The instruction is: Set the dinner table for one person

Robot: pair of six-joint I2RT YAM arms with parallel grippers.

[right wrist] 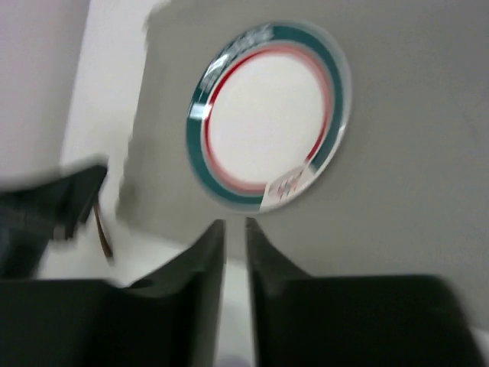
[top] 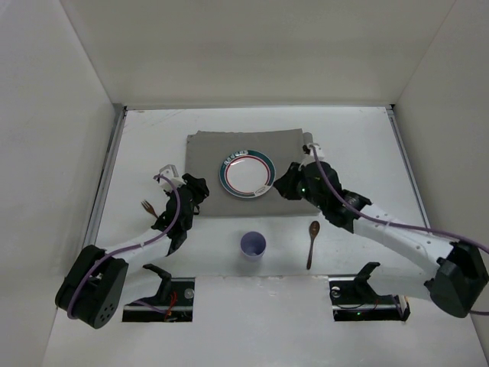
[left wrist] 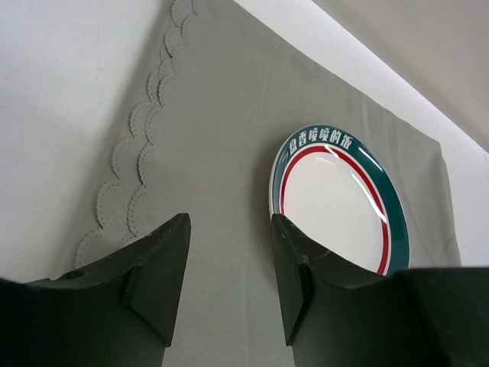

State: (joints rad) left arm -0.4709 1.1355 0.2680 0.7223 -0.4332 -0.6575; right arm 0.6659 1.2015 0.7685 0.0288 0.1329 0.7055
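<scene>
White worktop [top: 153,138] lies under both arms, running well past each tool on all sides. Grey placemat [top: 206,164] lies flat on it at centre. My left tool [left wrist: 229,252] hangs over the mat's scalloped left edge, fingers apart, nothing between them. My right tool [right wrist: 234,229] sits over the mat's right part, fingers drawn close with only a thin slit, nothing gripped; that view is blurred. Round plate [top: 247,174], teal and red rim, rests on the mat between the two tools, just left of the right one. Blue cup [top: 254,245] stands upright on bare worktop, nearer the bases than either tool. Wooden spoon [top: 312,241] lies base-side of the right tool. Fork [top: 147,206] lies just left of the left tool.
</scene>
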